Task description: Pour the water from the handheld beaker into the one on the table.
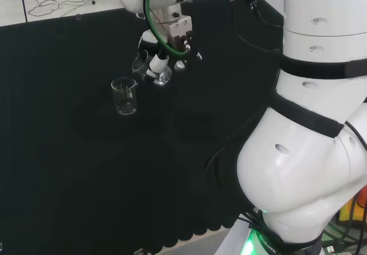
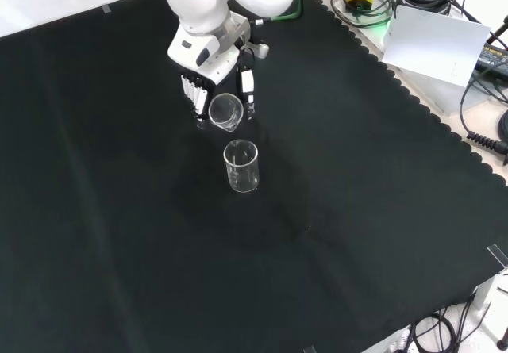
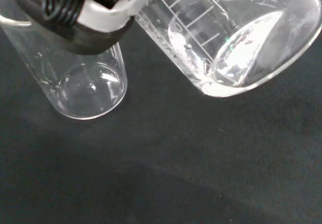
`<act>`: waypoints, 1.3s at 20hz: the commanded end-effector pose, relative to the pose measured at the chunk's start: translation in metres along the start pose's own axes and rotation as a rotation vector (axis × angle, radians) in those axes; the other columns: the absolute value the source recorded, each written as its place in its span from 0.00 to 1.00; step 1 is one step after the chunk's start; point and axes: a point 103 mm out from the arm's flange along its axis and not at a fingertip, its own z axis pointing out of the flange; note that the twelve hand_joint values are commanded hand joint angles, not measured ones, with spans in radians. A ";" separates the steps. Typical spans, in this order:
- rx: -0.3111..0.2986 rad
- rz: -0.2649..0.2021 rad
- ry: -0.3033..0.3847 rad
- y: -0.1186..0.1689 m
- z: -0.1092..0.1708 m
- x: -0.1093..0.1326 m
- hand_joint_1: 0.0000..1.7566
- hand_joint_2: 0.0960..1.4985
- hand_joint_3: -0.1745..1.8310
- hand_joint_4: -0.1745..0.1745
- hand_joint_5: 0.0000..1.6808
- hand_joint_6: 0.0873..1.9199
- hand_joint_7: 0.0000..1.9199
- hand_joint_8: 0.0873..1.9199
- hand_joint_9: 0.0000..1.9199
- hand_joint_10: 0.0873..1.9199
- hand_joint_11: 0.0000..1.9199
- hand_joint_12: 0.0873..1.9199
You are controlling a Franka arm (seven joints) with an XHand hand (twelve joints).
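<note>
Front view: the hand (image 2: 213,74) reaches down from the top of the view, with its black and white fingers (image 2: 190,91) on one side and the thumb (image 2: 248,91) on the other, curled round a clear held beaker (image 2: 225,111). This beaker is tilted, its open mouth facing the camera and leaning toward the beaker on the cloth (image 2: 241,166). That second beaker stands upright just below the held one in this view; their rims are close together, and contact cannot be judged.

Head view: the hand (image 1: 157,51) hangs above the black cloth (image 1: 69,152), and the held beaker (image 1: 144,65) is raised off the cloth, just up and right of the standing beaker (image 1: 124,95), which shows a pouring lip.

Wrist view: the held beaker (image 3: 236,38) is seen close up, tilted, with printed graduation lines on its wall and some clear water (image 3: 236,58) pooled against the lower side of its base. Beside it the standing beaker (image 3: 80,83) is seen from above; a few small droplets or bubbles show at its bottom, and its fill cannot be judged. Part of a finger (image 3: 85,12) crosses in front of it.
</note>
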 end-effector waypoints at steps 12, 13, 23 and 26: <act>0.059 0.013 -0.185 0.000 -0.015 0.025 0.73 0.73 0.00 0.00 0.66 0.40 0.60 0.40 0.68 0.37 0.62 0.36; 0.062 0.012 -0.194 0.000 -0.016 0.026 0.73 0.73 0.00 0.00 0.66 0.40 0.60 0.40 0.68 0.37 0.62 0.36; 0.112 0.014 -0.294 0.006 -0.024 0.041 0.73 0.73 0.00 0.00 0.65 0.41 0.60 0.40 0.68 0.37 0.62 0.36; 0.129 0.020 -0.313 0.007 -0.028 0.039 0.73 0.73 0.00 0.00 0.65 0.41 0.60 0.41 0.68 0.38 0.62 0.36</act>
